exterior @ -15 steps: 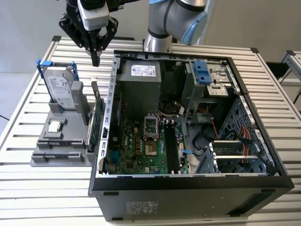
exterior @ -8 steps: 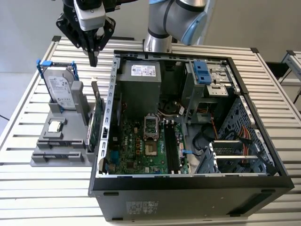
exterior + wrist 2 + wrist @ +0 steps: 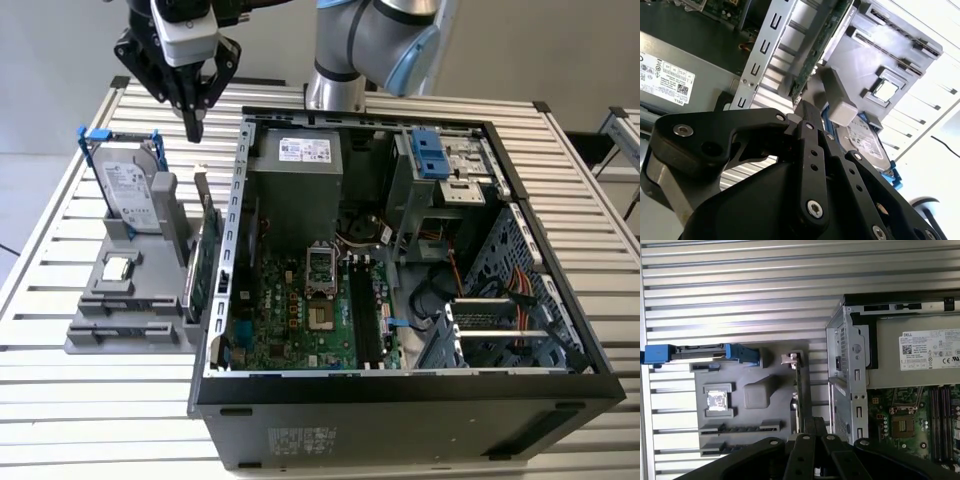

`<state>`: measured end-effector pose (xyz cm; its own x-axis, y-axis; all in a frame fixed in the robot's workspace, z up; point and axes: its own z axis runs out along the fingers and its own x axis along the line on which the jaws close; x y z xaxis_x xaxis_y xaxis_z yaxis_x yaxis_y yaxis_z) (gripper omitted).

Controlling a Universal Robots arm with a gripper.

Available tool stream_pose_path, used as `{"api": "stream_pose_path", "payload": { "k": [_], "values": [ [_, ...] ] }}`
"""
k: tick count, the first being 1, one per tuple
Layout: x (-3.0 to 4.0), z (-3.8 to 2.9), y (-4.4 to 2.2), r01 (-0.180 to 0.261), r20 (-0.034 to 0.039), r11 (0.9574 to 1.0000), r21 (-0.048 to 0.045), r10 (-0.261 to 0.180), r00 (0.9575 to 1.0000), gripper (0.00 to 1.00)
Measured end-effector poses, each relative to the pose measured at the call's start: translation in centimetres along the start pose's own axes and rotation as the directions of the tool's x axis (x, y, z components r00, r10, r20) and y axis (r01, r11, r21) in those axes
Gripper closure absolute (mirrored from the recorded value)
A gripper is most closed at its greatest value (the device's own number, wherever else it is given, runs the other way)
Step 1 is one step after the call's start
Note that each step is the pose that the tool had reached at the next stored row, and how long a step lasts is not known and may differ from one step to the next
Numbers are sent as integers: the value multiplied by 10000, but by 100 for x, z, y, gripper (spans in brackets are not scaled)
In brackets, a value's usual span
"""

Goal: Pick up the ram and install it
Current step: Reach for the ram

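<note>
— Gripper [image 3: 193, 125] first: how do the fingers stand?
— Pressed together to a point in the exterior view, with nothing between them that I can make out. The gripper hangs in the air over the far end of the gray holder [image 3: 85, 338], between the hard drive [image 3: 130, 190] and the computer case [image 3: 400, 405], touching neither.
— And the ram?
— In the first wrist view a thin dark strip lies in a slot of the holder, near the CPU chip [image 3: 717, 401]. That is probably the ram [image 3: 740, 428], though the strip is too slim to be sure. It is well apart from the fingers.
— What is nearest them?
— The green expansion card [image 3: 205, 262], standing on edge in the holder just beside the case wall; the fingertips are above its far end.
— The board?
— The motherboard [image 3: 300, 320] lies open in the case, with its long black slots [image 3: 365, 310] beside the socket
</note>
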<state>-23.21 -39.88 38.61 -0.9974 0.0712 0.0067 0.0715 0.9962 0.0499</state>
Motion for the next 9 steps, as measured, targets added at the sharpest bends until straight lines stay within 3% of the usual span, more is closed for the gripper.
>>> {"api": "stream_pose_path", "payload": {
  "k": [9],
  "values": [
    [56,8,-4,-2,-36,10000,2,2,10000,100]
  ]
}}
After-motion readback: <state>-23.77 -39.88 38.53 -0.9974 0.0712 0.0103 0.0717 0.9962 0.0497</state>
